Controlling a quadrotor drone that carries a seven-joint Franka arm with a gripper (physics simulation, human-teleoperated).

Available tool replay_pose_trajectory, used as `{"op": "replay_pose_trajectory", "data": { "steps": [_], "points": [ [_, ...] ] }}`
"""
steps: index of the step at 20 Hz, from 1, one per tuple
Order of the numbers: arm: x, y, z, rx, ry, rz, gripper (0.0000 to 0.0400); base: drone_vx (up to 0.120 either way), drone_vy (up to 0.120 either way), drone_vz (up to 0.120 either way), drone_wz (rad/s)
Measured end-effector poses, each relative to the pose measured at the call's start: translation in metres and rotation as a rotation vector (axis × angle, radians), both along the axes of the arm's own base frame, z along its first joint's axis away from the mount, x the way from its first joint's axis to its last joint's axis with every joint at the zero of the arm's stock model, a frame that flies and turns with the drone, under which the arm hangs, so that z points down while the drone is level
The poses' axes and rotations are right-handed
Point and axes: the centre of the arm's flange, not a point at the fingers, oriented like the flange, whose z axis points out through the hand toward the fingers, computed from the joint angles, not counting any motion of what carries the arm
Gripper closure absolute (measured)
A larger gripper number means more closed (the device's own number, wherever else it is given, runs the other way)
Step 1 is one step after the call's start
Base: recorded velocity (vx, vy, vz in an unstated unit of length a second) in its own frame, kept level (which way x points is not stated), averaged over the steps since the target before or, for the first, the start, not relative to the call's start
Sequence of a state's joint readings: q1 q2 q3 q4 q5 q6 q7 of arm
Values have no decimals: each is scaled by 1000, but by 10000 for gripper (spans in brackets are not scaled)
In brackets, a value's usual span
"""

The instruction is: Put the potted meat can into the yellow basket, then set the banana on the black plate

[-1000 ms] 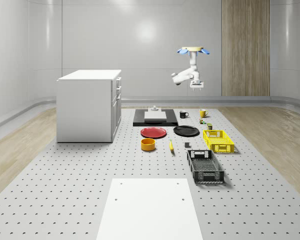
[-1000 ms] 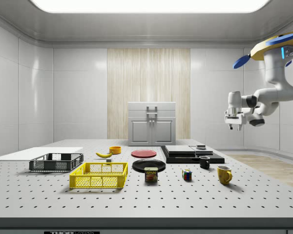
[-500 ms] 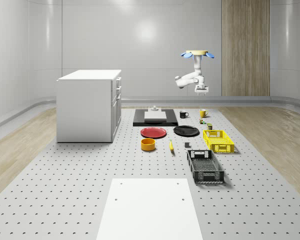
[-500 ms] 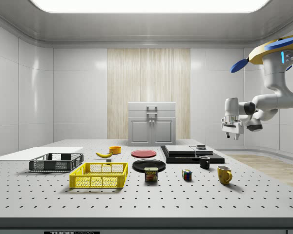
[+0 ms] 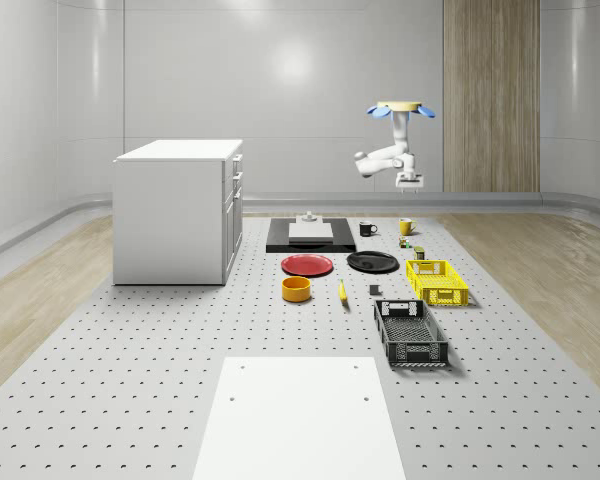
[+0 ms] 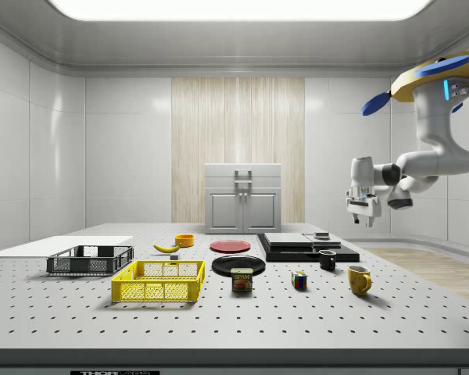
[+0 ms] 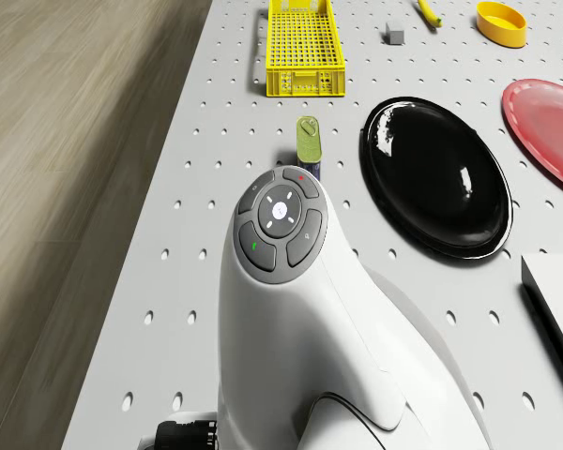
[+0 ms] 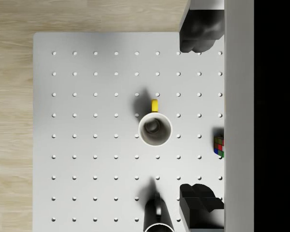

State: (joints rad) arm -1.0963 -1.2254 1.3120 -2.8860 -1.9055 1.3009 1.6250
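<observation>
Drone: hovers [image 6: 442, 74] high above the table's [image 5: 130, 380] far end, arm bent down.
Claw: gripper [image 6: 363, 217] hangs in the air, pointing down, fingers [image 8: 198, 31] spread apart, holding nothing.
Yellow mug: [image 8: 154, 128] straight beneath the claw, well below it.
Black mug: [image 6: 327, 259] near the yellow mug.
Potted meat can: [image 6: 242, 280] on the table, off to the side of the claw, between yellow basket [image 6: 159, 281] and black plate [image 7: 438, 175].
Banana: [image 6: 166, 248] farther from the claw, beyond the plate.
</observation>
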Motion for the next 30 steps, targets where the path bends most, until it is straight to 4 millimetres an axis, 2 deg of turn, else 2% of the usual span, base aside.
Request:
{"op": "replay_pose_trajectory", "data": {
  "steps": [12,15,20,24,30],
  "points": [
    [0,0,0,0,0,0,0,120,0,-110,0],
    [0,0,0,0,0,0,0,120,-107,-120,0],
    [0,0,0,0,0,0,0,120,0,-120,0],
    [0,0,0,0,0,0,0,120,0,-20,0],
    [0,0,0,0,0,0,0,120,0,-113,0]
  ]
}}
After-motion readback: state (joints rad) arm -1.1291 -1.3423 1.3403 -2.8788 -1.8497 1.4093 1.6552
